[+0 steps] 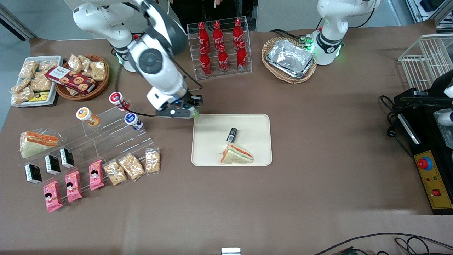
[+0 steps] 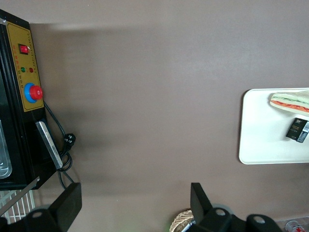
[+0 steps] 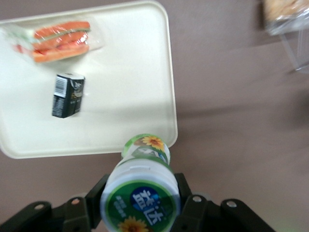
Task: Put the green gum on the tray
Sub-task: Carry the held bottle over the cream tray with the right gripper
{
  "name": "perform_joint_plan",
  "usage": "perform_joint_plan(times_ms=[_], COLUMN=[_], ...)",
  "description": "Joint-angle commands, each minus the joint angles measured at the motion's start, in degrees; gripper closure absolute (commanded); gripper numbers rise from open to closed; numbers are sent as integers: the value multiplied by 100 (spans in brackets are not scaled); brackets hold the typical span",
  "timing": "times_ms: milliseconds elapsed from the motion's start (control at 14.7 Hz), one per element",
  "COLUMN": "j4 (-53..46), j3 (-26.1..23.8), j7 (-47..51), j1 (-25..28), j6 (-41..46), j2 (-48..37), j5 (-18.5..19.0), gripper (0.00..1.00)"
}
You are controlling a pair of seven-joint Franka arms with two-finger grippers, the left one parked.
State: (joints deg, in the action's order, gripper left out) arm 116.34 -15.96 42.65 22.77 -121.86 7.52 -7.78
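Observation:
My right gripper (image 1: 194, 110) is shut on the green gum (image 3: 141, 191), a small canister with a white rim and a green lid label. It hangs above the table right at the corner of the cream tray (image 1: 208, 122) that lies farthest from the front camera, toward the working arm's end. In the right wrist view the canister's body (image 3: 145, 147) overlaps the tray's rim (image 3: 170, 96). In the front view the gum's green end shows at the fingertips. On the tray lie a wrapped sandwich (image 1: 236, 154) and a small black packet (image 1: 231, 134).
A clear stepped stand (image 1: 106, 131) holds orange-lidded (image 1: 86, 116), red-lidded (image 1: 118, 100) and blue-lidded (image 1: 133, 120) canisters beside the gripper. A cola bottle rack (image 1: 221, 47) and a basket of foil trays (image 1: 290, 59) stand farther from the camera. Snack packets (image 1: 131, 165) lie nearer.

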Motion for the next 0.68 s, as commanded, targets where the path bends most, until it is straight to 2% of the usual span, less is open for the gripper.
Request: perform_joint_plan(times_ms=[0,205,477,614], j4=[46,90,82,81], j3=[32,40,40,41], j7=[314,541,1078,1210], j1=[236,350,465,509], j6=[-627,-1154,-1629,-1796], j2=[644,1102,1594,1744], j5=[145,233,874,971], gripper=[62,62,62,62])
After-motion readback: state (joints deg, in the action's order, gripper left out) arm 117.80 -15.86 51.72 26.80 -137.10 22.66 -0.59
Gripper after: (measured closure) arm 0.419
